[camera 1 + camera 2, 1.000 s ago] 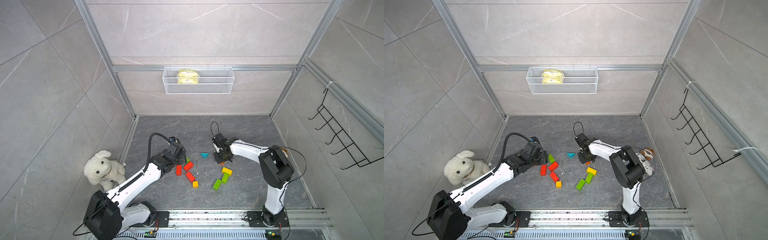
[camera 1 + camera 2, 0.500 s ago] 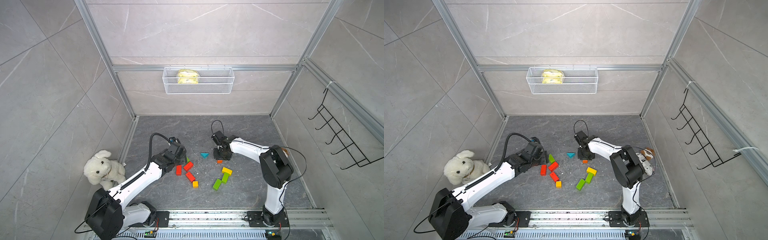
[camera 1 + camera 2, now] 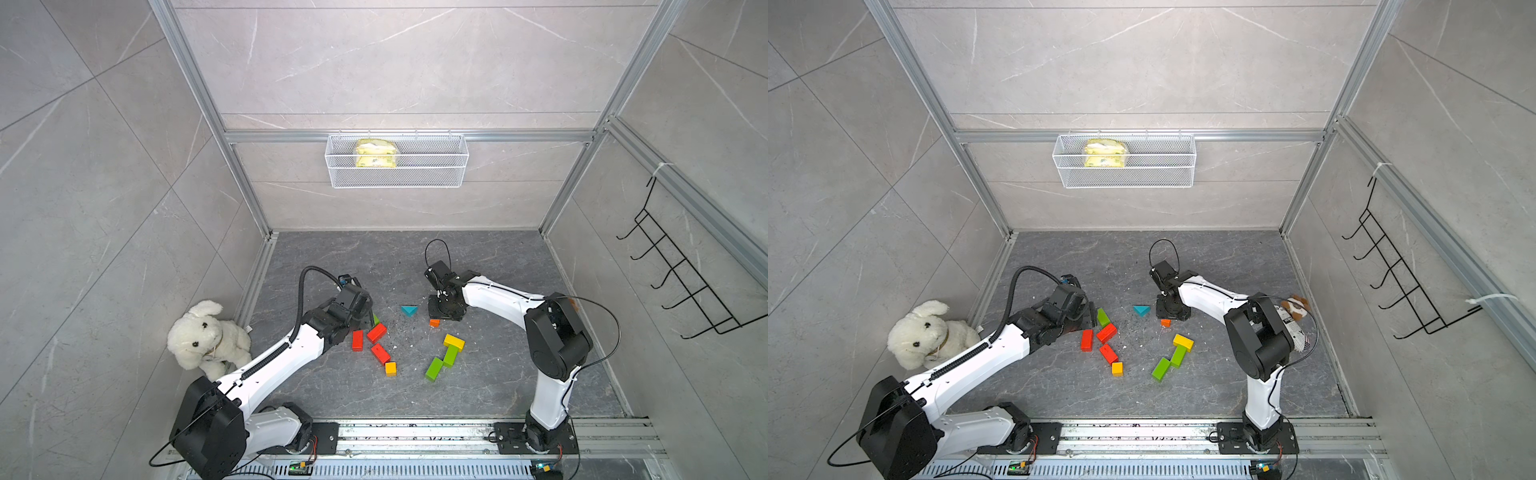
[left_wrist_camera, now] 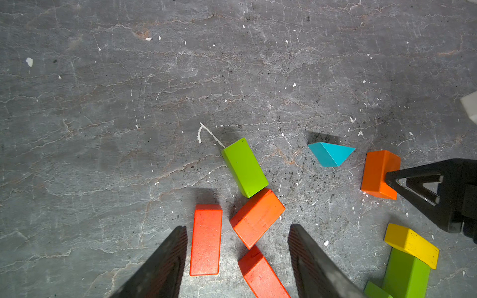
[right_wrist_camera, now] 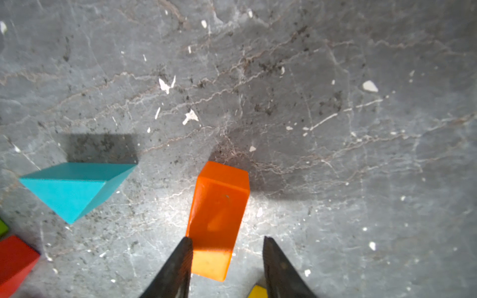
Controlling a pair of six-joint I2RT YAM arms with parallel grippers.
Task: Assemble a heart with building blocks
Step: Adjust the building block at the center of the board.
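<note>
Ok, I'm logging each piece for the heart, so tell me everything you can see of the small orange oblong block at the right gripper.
The glossy orange oblong block, wooden-looking with painted faces and a paler end face, lies flat on the grey stone-look floor. One end sits between the slightly parted fingertips of the right gripper: one finger is at its side, the other stands clear. It lies apart from the teal triangular block, touching no other block.

The right gripper [image 5: 227, 238] straddles an orange block [image 5: 219, 206], one finger clear of it, a teal triangle [image 5: 74, 188] nearby.
</note>
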